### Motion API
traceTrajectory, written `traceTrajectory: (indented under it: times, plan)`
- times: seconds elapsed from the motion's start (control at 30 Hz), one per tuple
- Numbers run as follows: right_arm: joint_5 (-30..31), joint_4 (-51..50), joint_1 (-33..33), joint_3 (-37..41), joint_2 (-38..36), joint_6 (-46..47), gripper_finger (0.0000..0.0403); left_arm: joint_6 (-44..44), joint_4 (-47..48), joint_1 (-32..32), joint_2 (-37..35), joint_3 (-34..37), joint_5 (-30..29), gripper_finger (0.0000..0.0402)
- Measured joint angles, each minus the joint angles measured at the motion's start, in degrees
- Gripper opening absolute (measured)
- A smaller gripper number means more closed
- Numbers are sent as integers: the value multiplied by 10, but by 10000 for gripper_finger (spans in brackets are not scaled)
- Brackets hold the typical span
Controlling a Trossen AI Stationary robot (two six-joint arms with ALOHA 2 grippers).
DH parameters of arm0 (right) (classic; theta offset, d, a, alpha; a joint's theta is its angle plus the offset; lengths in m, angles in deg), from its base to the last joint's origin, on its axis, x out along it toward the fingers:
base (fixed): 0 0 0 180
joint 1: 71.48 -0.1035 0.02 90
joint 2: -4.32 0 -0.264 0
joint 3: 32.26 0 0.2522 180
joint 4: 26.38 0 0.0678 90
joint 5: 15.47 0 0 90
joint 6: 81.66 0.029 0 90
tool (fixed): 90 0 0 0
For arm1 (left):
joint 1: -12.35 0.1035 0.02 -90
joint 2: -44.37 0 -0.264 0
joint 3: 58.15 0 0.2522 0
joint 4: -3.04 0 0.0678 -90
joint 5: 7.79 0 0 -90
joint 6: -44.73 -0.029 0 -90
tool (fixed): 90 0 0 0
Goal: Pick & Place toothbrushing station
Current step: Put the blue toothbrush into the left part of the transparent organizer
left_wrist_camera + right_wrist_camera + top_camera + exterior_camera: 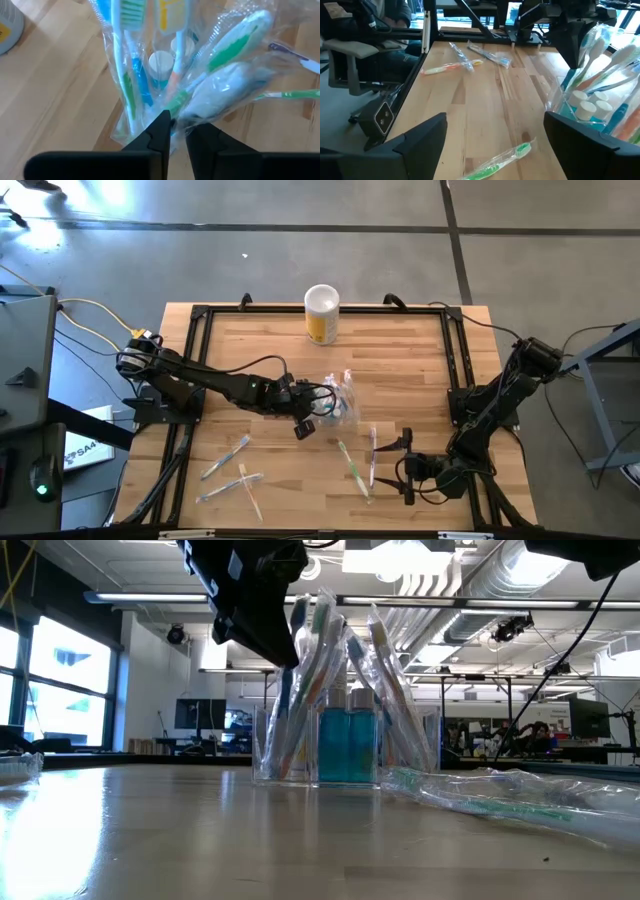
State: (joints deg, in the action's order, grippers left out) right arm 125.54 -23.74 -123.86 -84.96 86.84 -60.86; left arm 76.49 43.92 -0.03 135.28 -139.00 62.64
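Wooden slats are forming the table [260, 340] on which we are viewing the scene, with an open workshop hall of ducts and monitors showing beyond it. Near the table's centre we are seeing the toothbrushing station [340, 402], a clear holder crowded with wrapped toothbrushes [127, 60] and teal tubes [346, 745]. The left gripper [177, 131] is hanging directly over it, its fingers nearly closed with a crumpled wrapper [225, 85] lying across the narrow gap; whether it is pinching that wrapper or letting it go we cannot tell. The right gripper [495, 145] is waiting spread wide and empty near the table's front right corner, beside a loose green toothbrush [497, 162]. We are judging the chief risk to be the crinkled plastic: should film be clinging to the fingers as the left arm lifts, it could be dragging a brush out or tipping the light holder. More loose brushes [235, 475] are lying near the front left corner. At the back edge a yellow canister [321, 315] is standing well apart. We are reading no brand or lettering on the brushes; the printing on the wrappers is too indistinct to make out.
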Motion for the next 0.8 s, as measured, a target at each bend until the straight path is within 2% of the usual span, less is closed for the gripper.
traceTrajectory:
  times: [0.37,0.57,0.8]
  plan:
    - [0,0,0,0,0,2,323,0,1,0,-7,-13,2,108]
    - [0,0,0,0,0,2,324,-16,5,0,-7,-45,36,144]
    - [-2,0,0,0,0,2,322,-33,113,0,-7,-134,-10,148]
